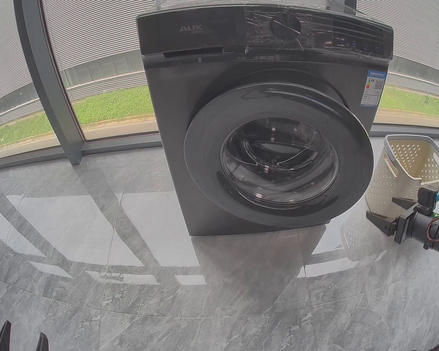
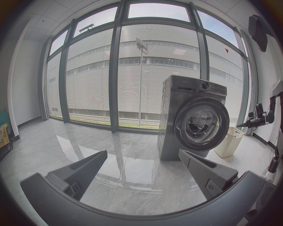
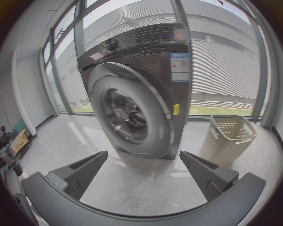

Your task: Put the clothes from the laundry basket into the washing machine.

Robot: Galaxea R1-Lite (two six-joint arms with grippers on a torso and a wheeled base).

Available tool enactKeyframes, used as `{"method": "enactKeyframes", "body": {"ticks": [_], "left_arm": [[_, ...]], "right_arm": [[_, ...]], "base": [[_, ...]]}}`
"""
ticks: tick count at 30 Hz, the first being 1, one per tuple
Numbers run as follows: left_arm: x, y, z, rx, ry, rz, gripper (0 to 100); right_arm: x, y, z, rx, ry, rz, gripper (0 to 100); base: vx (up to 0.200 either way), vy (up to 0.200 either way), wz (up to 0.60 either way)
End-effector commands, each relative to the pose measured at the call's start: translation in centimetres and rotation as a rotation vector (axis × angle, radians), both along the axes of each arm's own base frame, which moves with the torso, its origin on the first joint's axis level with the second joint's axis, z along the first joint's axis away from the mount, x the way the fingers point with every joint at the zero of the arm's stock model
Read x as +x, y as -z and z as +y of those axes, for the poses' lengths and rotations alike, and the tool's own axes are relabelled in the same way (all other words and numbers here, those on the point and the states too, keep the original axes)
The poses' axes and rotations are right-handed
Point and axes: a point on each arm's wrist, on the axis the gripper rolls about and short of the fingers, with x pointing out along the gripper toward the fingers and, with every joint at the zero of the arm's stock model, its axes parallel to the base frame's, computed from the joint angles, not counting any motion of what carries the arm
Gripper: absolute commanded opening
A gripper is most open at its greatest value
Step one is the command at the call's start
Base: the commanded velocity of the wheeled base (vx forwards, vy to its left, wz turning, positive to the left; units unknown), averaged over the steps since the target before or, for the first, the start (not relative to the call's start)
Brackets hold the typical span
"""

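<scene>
Right pincer hovers released just beside the laundry basket, right of the washing machine; left pincer released too. Door looks only ajar: loading now would just hit it.

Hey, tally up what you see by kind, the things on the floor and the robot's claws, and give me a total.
Washing machine: 1
Laundry basket: 1
Claws: 2 (left claw, right claw, both open)
Total: 4
</scene>
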Motion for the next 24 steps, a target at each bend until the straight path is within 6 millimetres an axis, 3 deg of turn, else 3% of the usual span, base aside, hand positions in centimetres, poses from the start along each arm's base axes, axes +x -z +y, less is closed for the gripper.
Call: {"method": "enactKeyframes", "body": {"ticks": [1, 8, 9, 17, 24], "left_arm": [[0.0, 0.5, 0.0, -0.001, 0.0, 0.003, 100], [0.0, 0.5, 0.0, -0.001, 0.0, 0.003, 100], [0.0, 0.5, 0.0, -0.001, 0.0, 0.003, 100], [0.0, 0.5, 0.0, 0.001, -0.001, 0.002, 100], [0.0, 0.5, 0.0, 0.001, -0.001, 0.002, 100]], "right_arm": [[-1.9, 0.2, 2.5, 0.01, -0.137, 0.008, 100], [-2.5, 0.1, 4.7, 0.06, -0.237, 0.027, 100], [-2.5, 0.0, 4.9, 0.064, -0.25, 0.024, 0], [-2.7, -1.1, 6.3, 0.112, -0.322, -0.055, 0], [-2.2, -1.5, 6.5, 0.122, -0.316, -0.112, 0]], "base": [[0.0, -0.2, 0.0], [0.0, -0.2, 0.0], [0.0, 0.0, 0.0], [0.0, 0.0, 0.0], [0.2, 0.0, 0.0]]}}
